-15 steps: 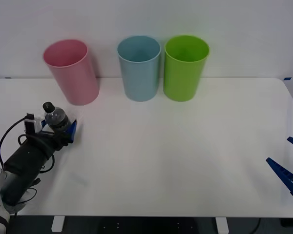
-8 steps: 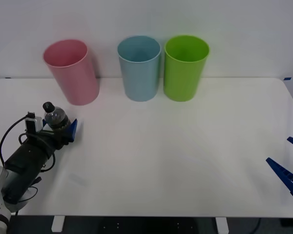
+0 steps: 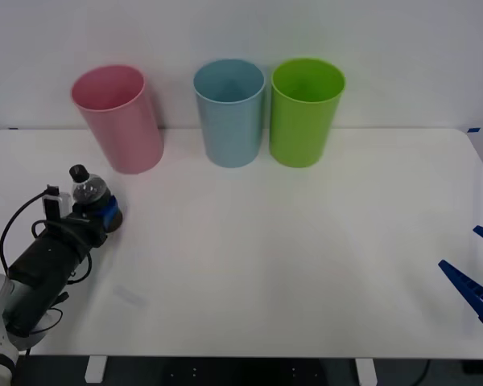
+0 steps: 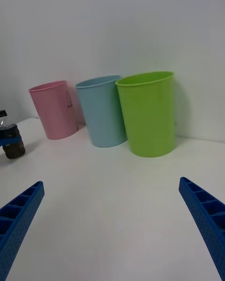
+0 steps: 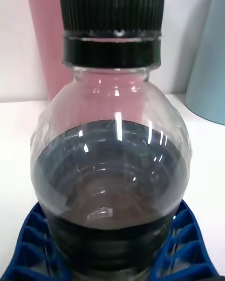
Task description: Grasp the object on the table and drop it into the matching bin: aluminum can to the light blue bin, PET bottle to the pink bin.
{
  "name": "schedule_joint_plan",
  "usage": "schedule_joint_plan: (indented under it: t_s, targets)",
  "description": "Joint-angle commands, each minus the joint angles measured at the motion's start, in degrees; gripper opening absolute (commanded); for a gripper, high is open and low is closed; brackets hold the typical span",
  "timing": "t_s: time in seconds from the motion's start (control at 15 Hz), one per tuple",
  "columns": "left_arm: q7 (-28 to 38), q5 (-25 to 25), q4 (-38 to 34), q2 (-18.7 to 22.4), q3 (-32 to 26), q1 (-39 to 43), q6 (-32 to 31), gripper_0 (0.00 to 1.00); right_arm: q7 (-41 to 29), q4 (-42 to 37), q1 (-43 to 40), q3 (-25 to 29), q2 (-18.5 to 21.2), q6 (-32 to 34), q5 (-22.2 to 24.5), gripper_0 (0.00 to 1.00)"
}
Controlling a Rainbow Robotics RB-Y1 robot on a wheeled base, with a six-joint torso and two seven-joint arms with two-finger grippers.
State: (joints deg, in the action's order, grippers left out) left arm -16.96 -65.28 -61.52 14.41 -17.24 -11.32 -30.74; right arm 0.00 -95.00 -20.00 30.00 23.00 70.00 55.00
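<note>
The PET bottle (image 3: 87,191) stands upright at the left of the white table (image 3: 290,241), clear with a black cap and dark contents. My left gripper (image 3: 103,213) is shut on the bottle's lower body. In the left wrist view the blue fingers (image 5: 33,243) hug the PET bottle (image 5: 112,168) on both sides. The pink bin (image 3: 119,121) stands just behind it, and the light blue bin (image 3: 229,112) is to that bin's right. My right gripper (image 3: 479,269) hangs open at the table's right edge, holding nothing.
A bright green bin (image 3: 306,112) stands right of the light blue one, close beside it. All three bins line the table's back edge against a white wall. The right wrist view shows the green bin (image 4: 147,112) nearest, with bare tabletop before it.
The left gripper's fingers have drawn in around the bottle; the outer blue finger that stuck out beside it now lies against it. The right arm has not moved.
</note>
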Motion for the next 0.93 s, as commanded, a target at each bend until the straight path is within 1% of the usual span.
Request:
schedule_joint_plan:
  t_s: [0.07,0.2,0.47,0.73,0.93]
  targets:
    - [0.00,0.25,0.00,0.09,0.02,0.16,-0.64,0.00,0.00,0.00,0.00,0.00,0.00,0.00,0.00,1.00]
    - [0.26,1.21,-0.79,0.18,0.02,0.78,-1.52,0.00,0.00,0.00,0.00,0.00,0.00,0.00,0.00,1.00]
    - [2.37,2.62,-8.53,0.18,0.10,4.64,-1.34,0.00,0.00,0.00,0.00,0.00,0.00,0.00,0.00,1.00]
    - [5.10,3.76,-14.77,0.44,-0.16,5.88,0.68,0.00,0.00,0.00,0.00,0.00,0.00,0.00,0.00,1.00]
    - [12.92,2.88,-20.57,1.58,-0.16,7.11,1.65,0.00,0.00,0.00,0.00,0.00,0.00,0.00,0.00,1.00]
